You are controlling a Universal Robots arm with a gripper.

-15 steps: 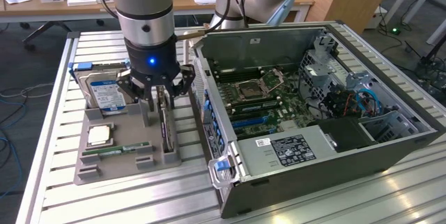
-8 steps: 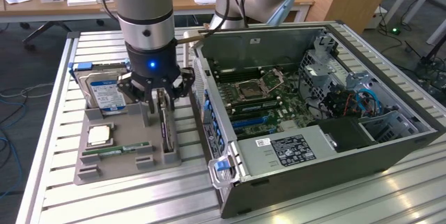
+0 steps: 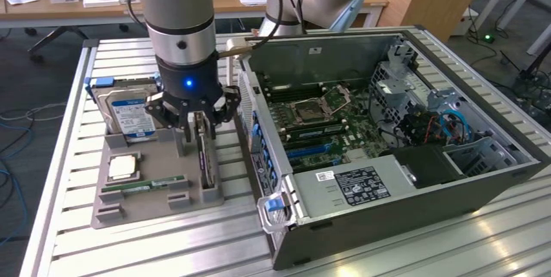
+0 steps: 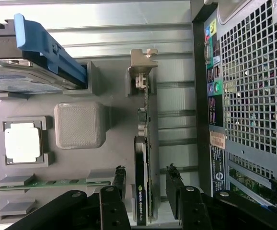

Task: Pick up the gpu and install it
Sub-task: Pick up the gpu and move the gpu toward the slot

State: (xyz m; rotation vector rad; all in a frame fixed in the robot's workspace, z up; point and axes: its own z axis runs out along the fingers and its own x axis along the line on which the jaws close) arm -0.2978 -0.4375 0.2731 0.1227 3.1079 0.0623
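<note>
The pincer (image 3: 196, 124) hangs with its jaws wide, one on each side of the gpu (image 4: 141, 163), which stands on edge in the grey holder (image 3: 155, 215); a slim gap shows on both faces of the card. On the exterior view's right, the computer case (image 3: 344, 215) rises just beside that slot, across a narrow strip of worktop (image 4: 177, 100). On the other side, a grey block (image 4: 79, 125) and the upright hard drive (image 3: 129, 114) stand near. The case's upper side lies open.

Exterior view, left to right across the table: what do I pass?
Hard drive → gpu standing on edge, with the open gripper straddling it → open computer case.
</note>
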